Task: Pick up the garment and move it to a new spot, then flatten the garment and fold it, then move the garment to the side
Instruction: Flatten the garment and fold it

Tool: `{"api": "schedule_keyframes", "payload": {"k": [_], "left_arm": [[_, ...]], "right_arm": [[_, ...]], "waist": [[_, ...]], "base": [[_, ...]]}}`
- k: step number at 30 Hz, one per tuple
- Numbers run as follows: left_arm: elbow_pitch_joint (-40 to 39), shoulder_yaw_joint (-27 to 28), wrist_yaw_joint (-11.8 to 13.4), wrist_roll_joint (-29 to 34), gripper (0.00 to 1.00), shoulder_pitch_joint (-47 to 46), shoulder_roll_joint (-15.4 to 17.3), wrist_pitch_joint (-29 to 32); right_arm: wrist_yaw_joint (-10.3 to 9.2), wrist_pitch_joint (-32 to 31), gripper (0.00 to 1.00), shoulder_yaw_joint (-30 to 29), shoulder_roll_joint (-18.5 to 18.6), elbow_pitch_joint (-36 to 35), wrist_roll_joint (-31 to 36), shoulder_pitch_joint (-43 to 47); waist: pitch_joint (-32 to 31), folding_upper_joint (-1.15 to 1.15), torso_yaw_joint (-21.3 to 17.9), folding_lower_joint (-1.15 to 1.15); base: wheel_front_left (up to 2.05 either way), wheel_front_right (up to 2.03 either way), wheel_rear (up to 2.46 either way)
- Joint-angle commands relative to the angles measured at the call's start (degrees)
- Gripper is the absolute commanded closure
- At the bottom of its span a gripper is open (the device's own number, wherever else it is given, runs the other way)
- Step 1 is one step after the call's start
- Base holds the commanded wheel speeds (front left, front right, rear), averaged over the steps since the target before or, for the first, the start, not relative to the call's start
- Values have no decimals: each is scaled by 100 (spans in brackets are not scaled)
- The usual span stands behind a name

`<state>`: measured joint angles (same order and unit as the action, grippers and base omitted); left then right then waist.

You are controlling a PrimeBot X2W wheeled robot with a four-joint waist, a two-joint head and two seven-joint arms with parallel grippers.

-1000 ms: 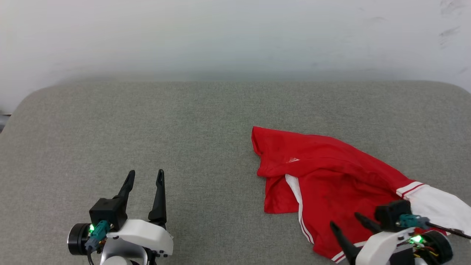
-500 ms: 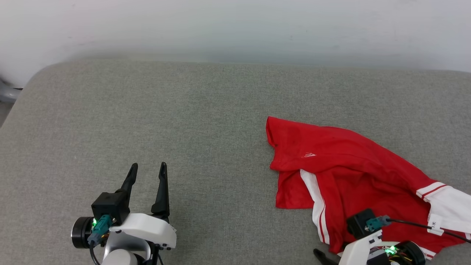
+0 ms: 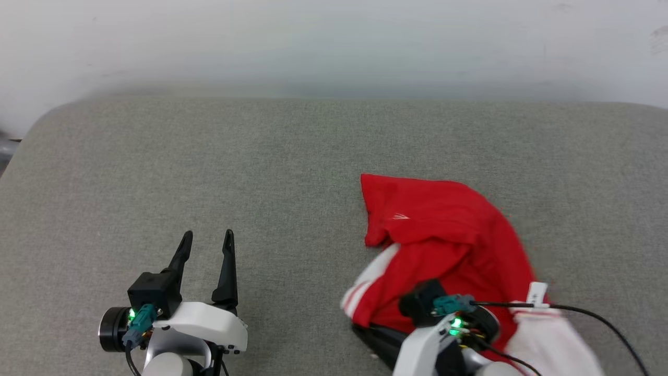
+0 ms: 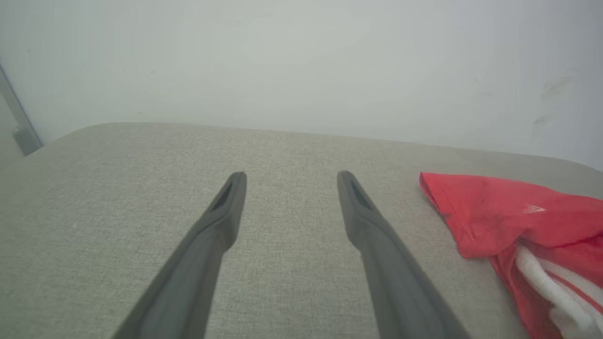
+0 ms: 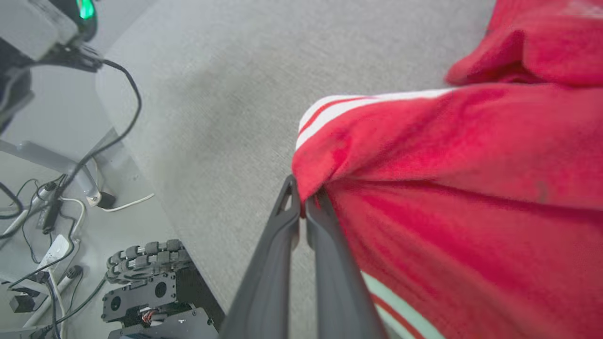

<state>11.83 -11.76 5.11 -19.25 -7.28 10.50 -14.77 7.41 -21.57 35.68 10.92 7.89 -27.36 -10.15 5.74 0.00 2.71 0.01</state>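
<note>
On the right half of the grey upholstered surface (image 3: 261,156), the red garment (image 3: 443,235) has bunched up. A second ago it lay spread towards the right edge; now its near part is gathered and drawn leftwards. Our right gripper (image 5: 301,200), then spread apart beside the hem, is now clamped on a fold of red cloth just under the striped trim (image 5: 339,108). Our left gripper (image 3: 206,239) stays apart, well clear of the cloth. We judge the pick-up under way. The near side is blurred, so probably only part is lifted.
</note>
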Motion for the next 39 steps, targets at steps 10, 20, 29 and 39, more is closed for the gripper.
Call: {"api": "schedule_keyframes", "payload": {"k": [10,20,29,39], "left_arm": [[-24,-86,9,9,0,-15,22,-11],[81,-105,28,-52,0,42,34,-17],[135,-107,30,-106,0,119,134,136],[-23,-333,-147,-305,0,-72,311,1248]], "right_arm": [[6,65,100,927,-10,-288,-610,-60],[6,797,0,466,-101,148,-646,250],[6,2013,0,-130,-154,-665,-221,487],[7,2320,0,-2239,-581,-947,839,928]], "waist": [[19,0,-11,-1],[12,0,0,-1],[-249,0,-118,-1],[-416,0,-218,-1]], "base": [[0,0,0],[0,0,0],[0,0,0],[0,0,0]]}}
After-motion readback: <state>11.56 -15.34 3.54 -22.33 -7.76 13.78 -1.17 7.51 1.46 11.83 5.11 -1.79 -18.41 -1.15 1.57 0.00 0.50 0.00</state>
